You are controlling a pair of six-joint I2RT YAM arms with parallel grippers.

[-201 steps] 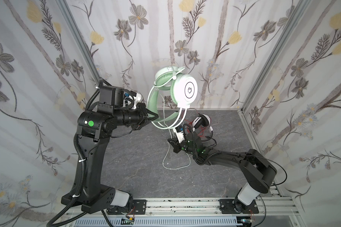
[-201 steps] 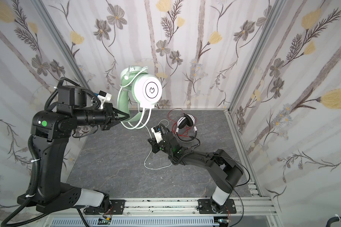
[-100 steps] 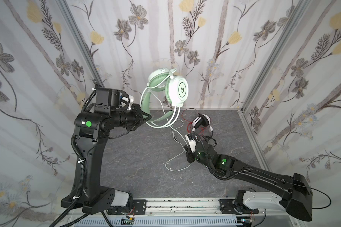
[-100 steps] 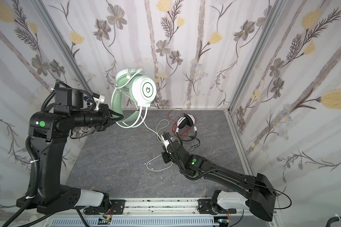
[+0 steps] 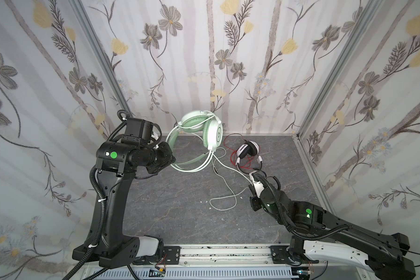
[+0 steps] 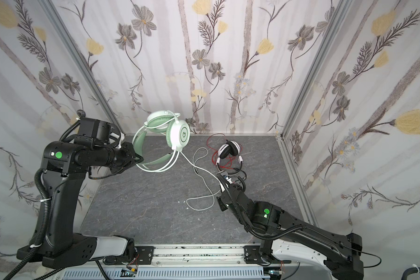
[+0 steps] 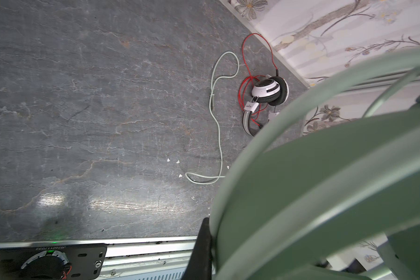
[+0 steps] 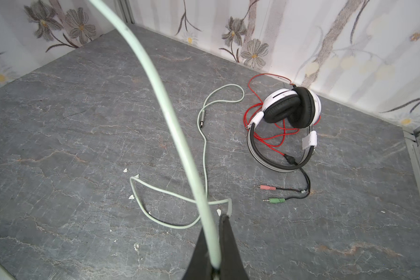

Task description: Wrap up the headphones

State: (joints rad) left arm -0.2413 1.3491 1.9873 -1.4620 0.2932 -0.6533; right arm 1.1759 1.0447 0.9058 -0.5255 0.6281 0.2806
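Nearest the front is the metal rail (image 5: 218, 252) with both arm bases bolted on. From the near right corner the right arm (image 5: 325, 223) lies low across the grey stone-look tabletop (image 5: 167, 206). The right pincer (image 8: 214, 232) is clamped shut on the pale green cord (image 8: 155, 80), and in the right wrist view the cord runs straight out from between the fingers. The slack below that grip drops onto the tabletop, makes a loose loop in the middle and curls off to its plug end (image 8: 201, 121), which just lies flat there.

A bit further back on the left, the left arm (image 5: 112, 194) stands tall and bends over. The left pincer (image 5: 171, 163) is closed tight on the headband of the mint-green headset (image 5: 205, 135), so the whole thing hangs in the air above the back of the tabletop. Its ear cups are up near the back wall, and the cord comes down from the white cup to the right pincer.

Back right, just beside the wall, the white-and-black headset (image 5: 247, 150) lies on the tabletop. Nothing is touching it. Its red cord (image 8: 272, 138) is a messy tangle through and around the band, and the pink and green plugs (image 8: 269, 194) point out toward the middle.

Behind everything is flowery wallpaper (image 5: 228, 60).
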